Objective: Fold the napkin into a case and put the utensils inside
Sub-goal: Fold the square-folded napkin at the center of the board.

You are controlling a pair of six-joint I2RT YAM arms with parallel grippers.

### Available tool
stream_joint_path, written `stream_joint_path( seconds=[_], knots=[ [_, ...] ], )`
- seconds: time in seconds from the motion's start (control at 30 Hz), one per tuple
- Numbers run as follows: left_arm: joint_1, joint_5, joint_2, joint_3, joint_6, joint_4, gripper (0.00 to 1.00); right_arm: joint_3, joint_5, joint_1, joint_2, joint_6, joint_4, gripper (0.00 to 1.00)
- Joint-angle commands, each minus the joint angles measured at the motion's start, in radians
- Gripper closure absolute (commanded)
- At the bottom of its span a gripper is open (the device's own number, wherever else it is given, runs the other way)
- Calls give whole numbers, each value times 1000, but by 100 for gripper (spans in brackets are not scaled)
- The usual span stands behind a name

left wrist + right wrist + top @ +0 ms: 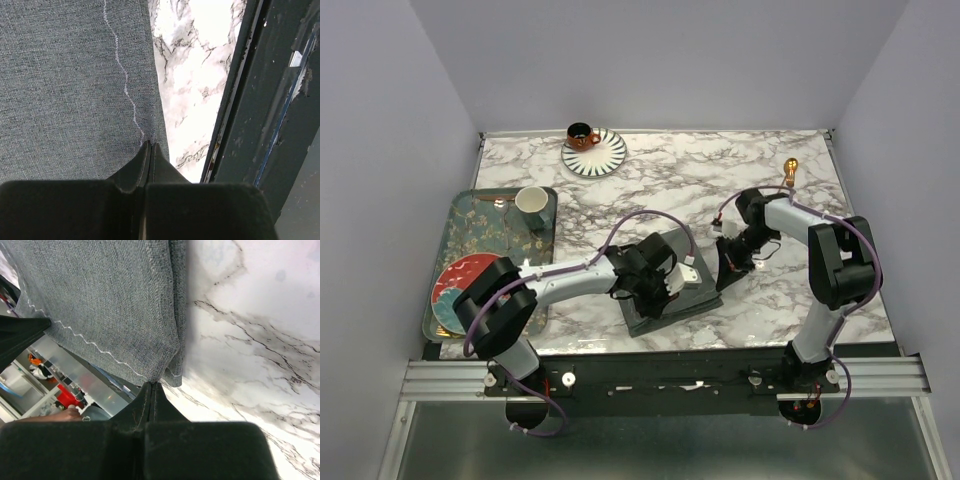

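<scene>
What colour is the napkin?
The napkin is dark grey with a thin pale wavy stitch line, clearest in the left wrist view.

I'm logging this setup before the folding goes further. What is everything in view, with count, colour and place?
napkin: one, dark grey, near centre of the table
utensil: one, gold-copper, far right of the table; a gold glint on the tray is too small to name
orange cup: one, on the saucer
saucer: one, black-and-white striped, far centre
tray: one, teal, patterned, left side
pale cup: one, on the tray
plate: one, red and teal, on the tray, partly behind the left arm
table: one, white marble, grey veins
left gripper: black, shut on the napkin's edge
right gripper: black, shut on the napkin's corner
</scene>
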Motion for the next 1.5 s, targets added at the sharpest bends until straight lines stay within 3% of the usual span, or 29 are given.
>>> stream_joint_path(
  seconds=[0.0,0.07,0.13,0.2,0.33,0.5,0.6,0.83,1.17,1.33,1.47],
  knots=[
    [-12,-4,36,6,-7,-48,100,10,57,-8,26,-26,-6,99],
    [-14,-9,53,3,1,-57,100,4,65,-8,44,-22,6,99],
    [-14,-10,71,8,13,-66,92,5,66,-8,64,-22,9,99],
    [-14,-4,72,14,18,-75,71,8,74,-8,75,-23,9,90],
    [3,20,21,36,22,-100,49,28,65,-8,75,-35,-29,72],
    [153,80,-73,81,19,-155,48,77,66,-8,10,-77,-80,48],
    [235,62,-59,115,41,-186,49,89,83,-8,1,-82,-63,46],
    [273,-9,41,145,67,-170,57,18,49,3,53,-33,20,52],
    [295,-41,141,161,4,-152,64,-36,48,20,119,-14,61,85],
    [296,-47,182,163,-37,-158,67,81,114,18,203,-2,54,98],
    [322,-27,229,187,-99,-155,71,250,149,12,275,-17,5,99]
  ],
)
